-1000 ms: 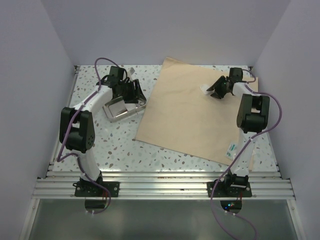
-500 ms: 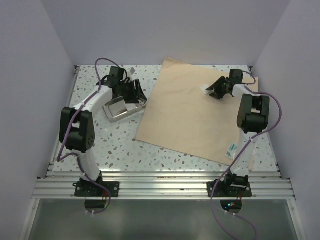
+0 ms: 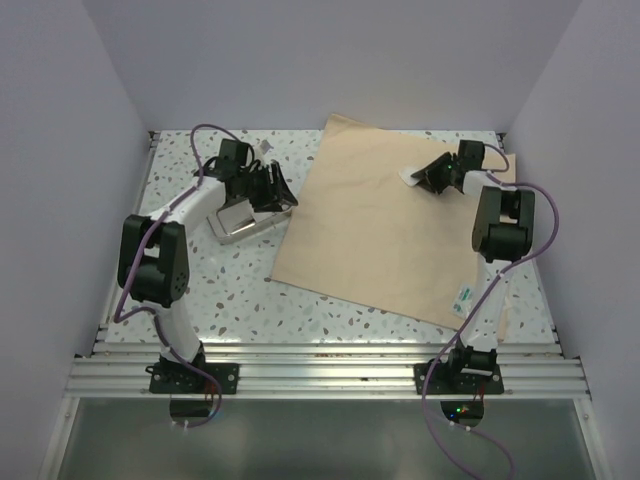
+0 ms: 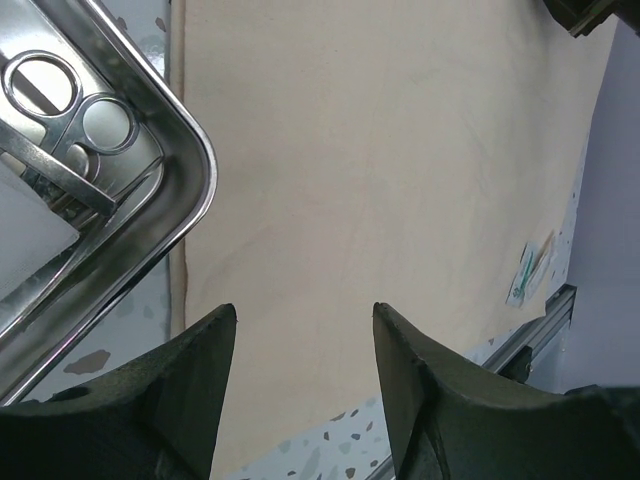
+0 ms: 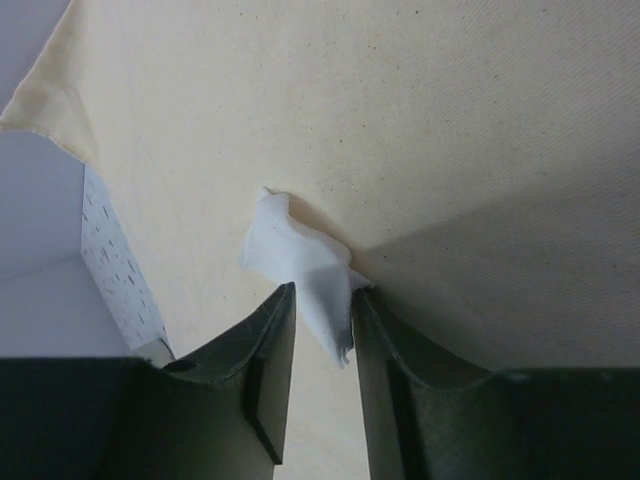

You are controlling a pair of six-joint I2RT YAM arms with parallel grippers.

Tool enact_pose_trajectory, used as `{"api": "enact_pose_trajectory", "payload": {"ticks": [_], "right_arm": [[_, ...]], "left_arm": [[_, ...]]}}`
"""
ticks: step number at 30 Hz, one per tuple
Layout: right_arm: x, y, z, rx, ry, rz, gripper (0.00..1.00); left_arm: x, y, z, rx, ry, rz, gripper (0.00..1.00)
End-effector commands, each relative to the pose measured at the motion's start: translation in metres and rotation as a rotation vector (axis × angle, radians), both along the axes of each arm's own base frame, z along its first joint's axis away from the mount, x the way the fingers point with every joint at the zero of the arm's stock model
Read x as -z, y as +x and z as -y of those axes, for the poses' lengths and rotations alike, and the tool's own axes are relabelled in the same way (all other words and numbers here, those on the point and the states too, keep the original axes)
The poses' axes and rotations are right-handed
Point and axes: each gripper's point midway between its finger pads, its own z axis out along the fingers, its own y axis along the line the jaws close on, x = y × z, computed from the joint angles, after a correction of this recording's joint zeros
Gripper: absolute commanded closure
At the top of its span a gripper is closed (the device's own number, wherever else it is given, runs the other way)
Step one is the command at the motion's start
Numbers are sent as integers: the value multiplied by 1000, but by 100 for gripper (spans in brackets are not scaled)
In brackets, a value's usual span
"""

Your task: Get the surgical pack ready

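- The sheet (image 3: 385, 225) lies open and flat across the middle and right of the top view, one corner pointing toward the top. Spread like this, I judge, it gives a bare field for the contents before any folding.
- The tray (image 3: 240, 220) stands off the sheet on the speckled table (image 3: 200, 290), left of centre, its right end just beside the sheet's left edge. In the left wrist view it fills the upper left and holds a ring-handled instrument (image 4: 45, 80).
- The left gripper (image 4: 305, 320) is spread with nothing between its fingers. It hangs by the tray's corner, over the sheet's edge, probably waiting to take the gauze from the right gripper.
- The right gripper (image 5: 320, 300), at the bottom of its own view, has narrowed onto the gauze (image 5: 298, 255). The gauze's lower corner sits pinched between the fingers and the rest crumples out above them on the sheet. In the top view this is at the sheet's upper right.
- A corner pinch suits so limp a piece.
- A crease runs right from the gauze, and I cannot tell whether the sheet is nipped too.
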Motion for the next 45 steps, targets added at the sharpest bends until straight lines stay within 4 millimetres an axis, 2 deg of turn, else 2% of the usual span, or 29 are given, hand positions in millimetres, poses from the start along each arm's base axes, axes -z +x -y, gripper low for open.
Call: {"api": "enact_pose_trajectory", "payload": {"ticks": [1, 2, 5, 9, 10, 11, 12, 13, 14, 15, 16, 17, 18, 19, 23, 24, 25, 26, 28, 29, 32, 35, 39, 45], "right_arm": [[18, 7, 2, 18, -5, -24, 71], [16, 7, 3, 16, -3, -19, 81], [5, 9, 0, 6, 7, -2, 100], [-15, 7, -5, 9, 45, 17, 100], [-14, 2, -6, 13, 57, 14, 100], [-34, 2, -10, 20, 87, 42, 100], [-45, 3, -14, 20, 105, 79, 100], [-42, -8, -18, 27, 128, 59, 100], [-51, -11, -22, 37, 170, 71, 100], [-78, -11, -28, 28, 181, 137, 100], [-74, -23, -32, 38, 212, 107, 100], [-80, -29, -38, 34, 227, 114, 100], [-106, -31, -42, 23, 239, 177, 100], [-101, -41, -47, 23, 258, 158, 100], [-132, -64, -75, -11, 337, 186, 100], [-138, -70, -90, -41, 350, 192, 100], [-146, -77, -93, -43, 362, 203, 100], [-153, -86, -122, -89, 389, 198, 100], [-162, -95, -140, -118, 405, 214, 100], [-172, -103, -159, -152, 422, 220, 100], [-185, -117, -190, -210, 437, 237, 100], [-194, -130, -213, -254, 454, 239, 100], [-203, -142, -228, -289, 464, 245, 100], [-202, -158, -241, -331, 472, 227, 100]], "left_arm": [[-28, 4, 4, 0, -54, 74, 39], [-30, 3, 5, 3, -61, 75, 39], [-34, 4, 8, 5, -84, 79, 39], [-39, 2, 15, -9, -156, 58, 38], [-39, 1, 17, -9, -174, 63, 38], [-42, -2, 20, -3, -199, 59, 38], [-41, -3, 21, -16, -222, 50, 38], [-45, -4, 23, -18, -241, 51, 38], [-47, -6, 25, -15, -265, 46, 38], [-50, -6, 27, -28, -297, 40, 38], [-54, -8, 30, -23, -322, 39, 37], [-57, -7, 31, -27, -342, 39, 37], [-58, -8, 33, -47, -373, 21, 37], [-66, -5, 36, -44, -397, 51, 36], [-84, -7, 48, -67, -489, 77, 35], [-89, -7, 51, -80, -529, 83, 34], [-93, -10, 57, -76, -544, 84, 34], [-95, -10, 59, -87, -552, 89, 34], [-99, -15, 71, -83, -581, 81, 33], [-99, -15, 74, -93, -587, 74, 33], [-105, -19, 84, -110, -633, 60, 33], [-110, -20, 89, -140, -660, 44, 32], [-108, -22, 91, -169, -650, 34, 32], [-105, -24, 89, -201, -655, 27, 32]]}}
